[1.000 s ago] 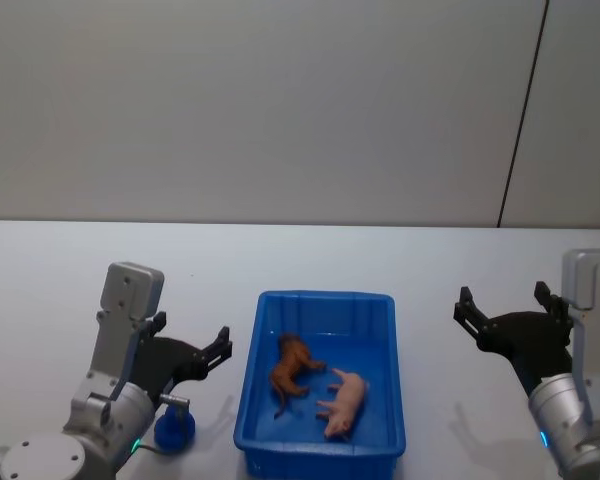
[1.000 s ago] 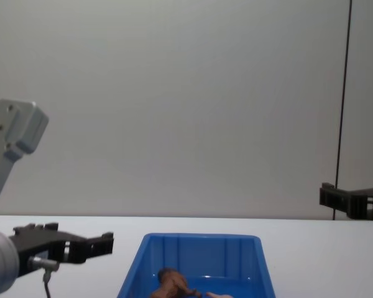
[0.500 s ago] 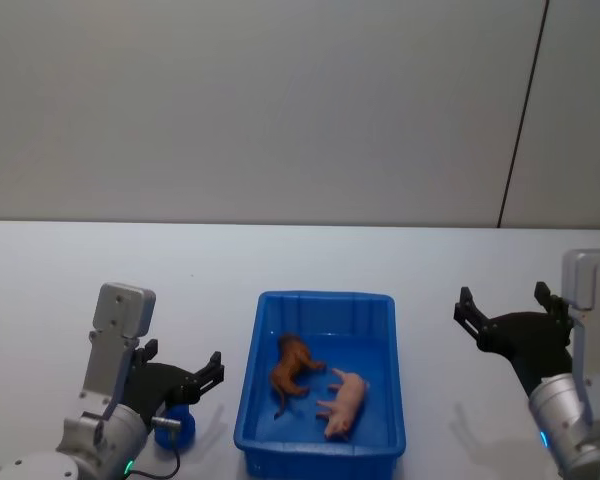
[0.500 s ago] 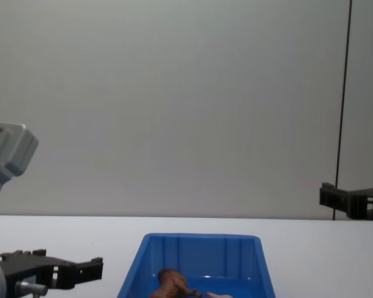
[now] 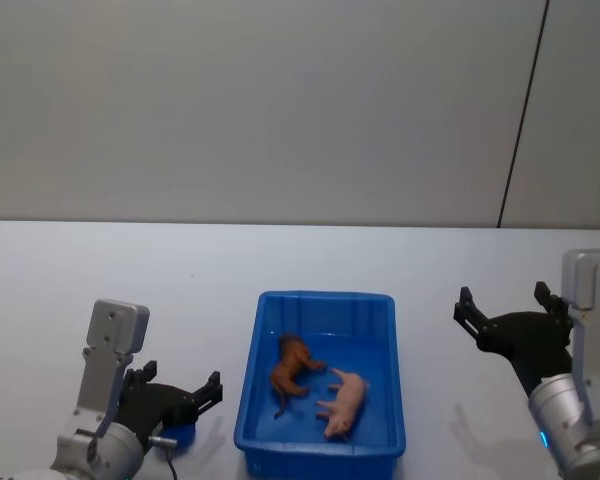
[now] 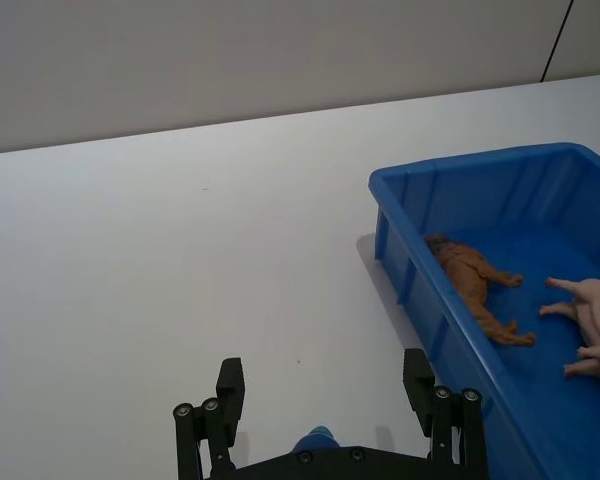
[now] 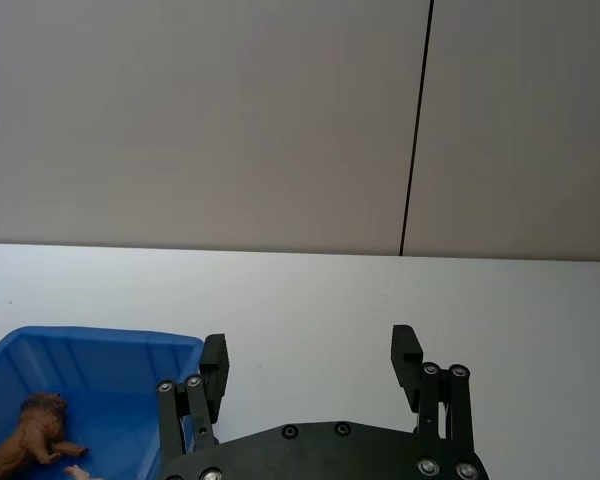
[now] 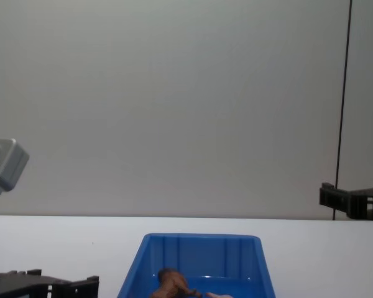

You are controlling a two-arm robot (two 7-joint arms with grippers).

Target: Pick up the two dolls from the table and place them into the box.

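Since the lumpy reddish-brown toy animal [image 5: 291, 371] and the pale pink-peach doll [image 5: 342, 402] both lie inside the glossy blue plastic box [image 5: 320, 303] on the white tabletop [image 5: 100, 270], the task looks done; left pincer [image 5: 185, 394] and right pincer [image 5: 505, 303] hover wide open, empty, either side.

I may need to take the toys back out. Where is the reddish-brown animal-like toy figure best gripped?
Probably across its torso, from straight above. The reddish-brown toy figure lies on its side inside the glossy blue plastic bin, near the left wall, legs toward the pale pink toy figure; the thin legs offer less hold.
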